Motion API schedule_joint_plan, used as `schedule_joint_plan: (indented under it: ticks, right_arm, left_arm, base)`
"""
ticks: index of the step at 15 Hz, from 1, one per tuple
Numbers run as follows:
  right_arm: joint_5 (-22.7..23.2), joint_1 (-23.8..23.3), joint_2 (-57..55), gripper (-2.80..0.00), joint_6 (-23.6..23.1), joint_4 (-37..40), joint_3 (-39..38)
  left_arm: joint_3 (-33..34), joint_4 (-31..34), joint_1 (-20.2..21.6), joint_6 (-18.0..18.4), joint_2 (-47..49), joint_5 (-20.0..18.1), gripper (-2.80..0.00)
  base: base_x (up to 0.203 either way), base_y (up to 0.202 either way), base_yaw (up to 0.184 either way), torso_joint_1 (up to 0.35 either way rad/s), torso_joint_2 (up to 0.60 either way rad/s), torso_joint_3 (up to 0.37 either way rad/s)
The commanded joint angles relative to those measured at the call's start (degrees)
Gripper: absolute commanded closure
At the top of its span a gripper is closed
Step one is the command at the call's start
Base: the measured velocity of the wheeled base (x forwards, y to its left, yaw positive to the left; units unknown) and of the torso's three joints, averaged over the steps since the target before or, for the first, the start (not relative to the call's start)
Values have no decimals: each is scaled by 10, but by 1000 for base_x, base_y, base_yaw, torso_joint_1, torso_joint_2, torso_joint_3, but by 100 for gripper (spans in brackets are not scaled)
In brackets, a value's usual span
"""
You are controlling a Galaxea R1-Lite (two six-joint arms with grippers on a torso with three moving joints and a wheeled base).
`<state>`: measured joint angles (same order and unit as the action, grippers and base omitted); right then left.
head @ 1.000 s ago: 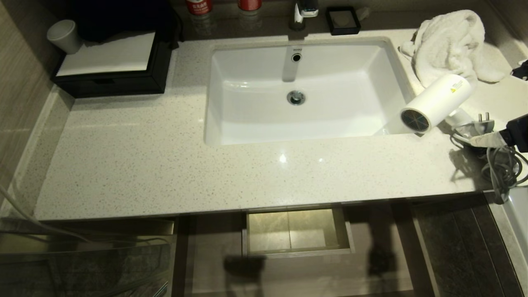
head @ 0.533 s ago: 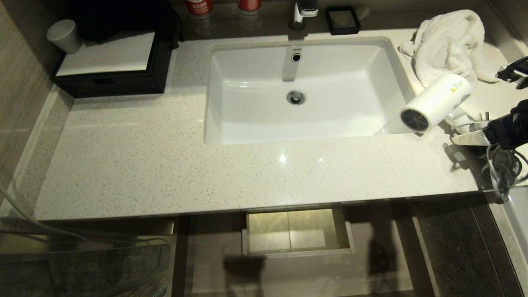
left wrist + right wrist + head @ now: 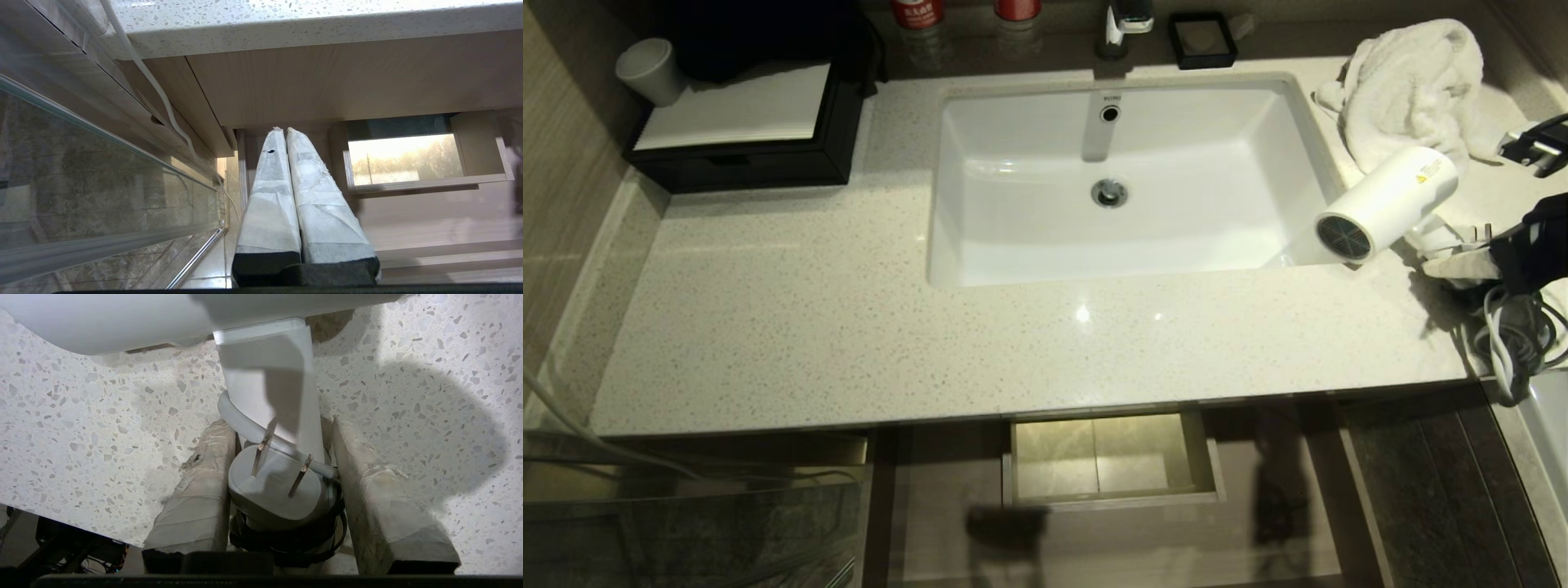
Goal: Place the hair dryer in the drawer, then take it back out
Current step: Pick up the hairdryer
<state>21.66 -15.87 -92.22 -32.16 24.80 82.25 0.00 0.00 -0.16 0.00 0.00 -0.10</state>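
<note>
Hair dryer (image 3: 1390,201) lies on your speckled bench (image 3: 849,327) at the right of the sink (image 3: 1029,245), its barrel tilted with the dark mesh grille pointing toward the sink's front right corner, and the white towel (image 3: 1413,82) heaped just behind it. You have the right pincer (image 3: 282,457) low over the bench at the dryer's handle: in the right wrist view its two wrapped fingers (image 3: 196,490) stand on either side of the folded handle (image 3: 269,388), with the plug (image 3: 278,486) and a loop of cord lying between them as well. Whether the pads already press on the handle or plug you cannot tell from that view; they are close on both sides. In the head view the cord (image 3: 1515,335) lies bundled at the bench's right front edge, beside the pincer. The sink basin holds nothing but its drain. Your drawer (image 3: 1111,461) stands pulled out below the bench front, and the boxed cutout at its back shows the pale floor beneath. At the back left of the bench a black box (image 3: 743,159) carries a folded white cloth, with a pale cup (image 3: 649,69) beside it. Your left pincer (image 3: 282,134) hangs clenched under the bench edge, its wrapped fingers pressed together.
</note>
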Motion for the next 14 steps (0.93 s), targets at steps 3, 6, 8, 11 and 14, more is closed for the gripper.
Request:
schedule_joint_plan:
  ticks: [3,6,8,11,14]
  right_arm:
    - [1,-1,21,0,-1,-2,-10]
    - [0,0,48,0,1,4,-8]
    - [0,0,63,0,1,4,-9]
    - [-1,0,96,0,12,5,-11]
    - [-1,0,128,0,30,5,-21]
  left_arm:
    - [1,0,0,-1,0,0,0]
    - [0,0,0,0,0,0,0]
    - [1,0,1,0,0,0,0]
    - [0,0,1,0,0,0,0]
    - [1,0,0,0,0,0,0]
  base:
    - [0,0,0,0,0,0]
    - [0,0,0,0,0,0]
    - [0,0,0,0,0,0]
    - [0,0,0,0,0,0]
    - [0,0,0,0,0,0]
